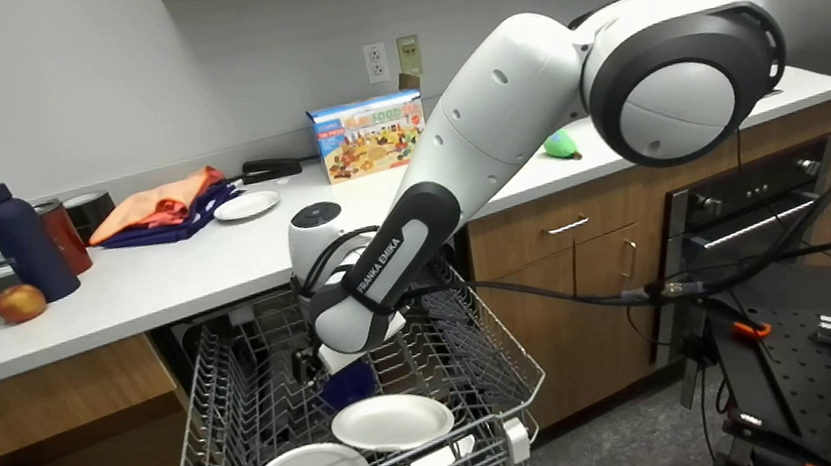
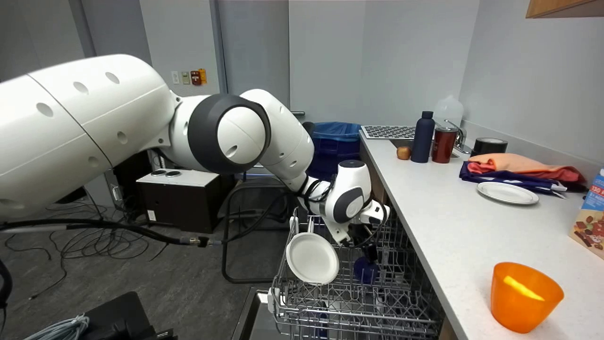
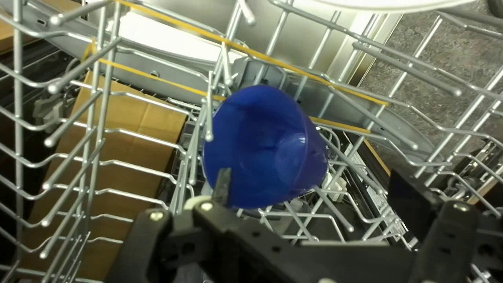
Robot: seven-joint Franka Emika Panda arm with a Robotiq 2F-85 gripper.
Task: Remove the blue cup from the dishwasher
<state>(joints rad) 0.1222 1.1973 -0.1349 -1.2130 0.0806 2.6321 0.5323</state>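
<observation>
In the wrist view, the blue cup (image 3: 261, 151) lay before your spread claw (image 3: 309, 175), mouth foremost, one finger (image 3: 223, 188) overlapping its rim.

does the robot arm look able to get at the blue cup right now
Probably yes: the open gripper hangs by the blue cup, which opens toward it, though rack prongs may crowd the fingers.

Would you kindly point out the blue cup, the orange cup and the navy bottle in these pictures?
Blue cup (image 3: 261, 147), wrist view: inside surface.
Orange cup (image 2: 520, 307), in an exterior view: outer wall.
Navy bottle (image 2: 423, 140), in an exterior view: middle of its body.
</observation>
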